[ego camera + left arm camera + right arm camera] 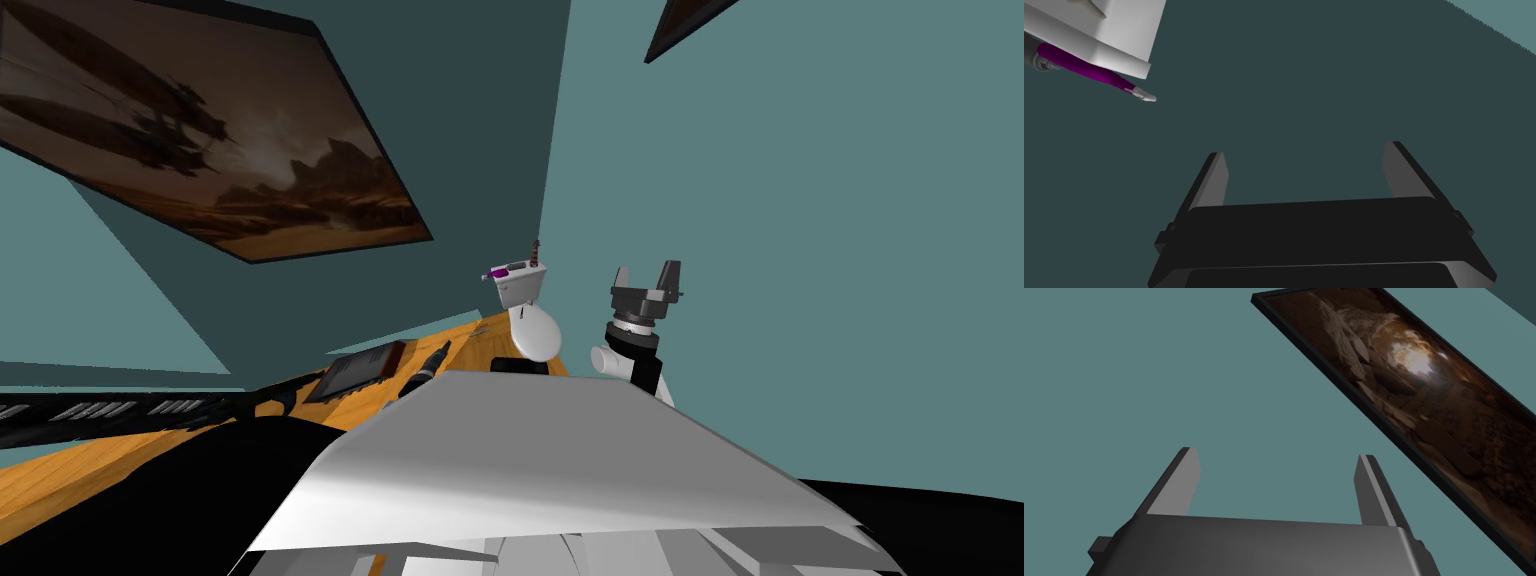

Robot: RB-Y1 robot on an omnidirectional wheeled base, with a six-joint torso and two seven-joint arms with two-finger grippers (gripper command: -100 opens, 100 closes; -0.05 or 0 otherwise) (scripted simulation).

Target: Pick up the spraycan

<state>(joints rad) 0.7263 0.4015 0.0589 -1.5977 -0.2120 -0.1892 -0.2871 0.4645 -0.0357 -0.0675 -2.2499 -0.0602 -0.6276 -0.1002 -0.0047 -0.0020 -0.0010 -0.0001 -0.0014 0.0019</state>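
L end effector (1305,172), R end effector (1275,480) wide open, empty.

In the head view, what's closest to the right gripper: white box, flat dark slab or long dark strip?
From the right gripper:
1. White box, just left.
2. Flat dark slab, farther left.
3. Long dark strip, far left.

The head camera looks steeply down and forward, rolled, into a corner of teal walls, with the white toilet tank (520,287) mid-frame and not near. The left wrist camera faces the darker wall, close by that tank's corner. These two views share the tank and the purple tool (1089,67), which juts past the lid's edge. The right wrist camera faces the lighter wall and a picture frame (1404,378).
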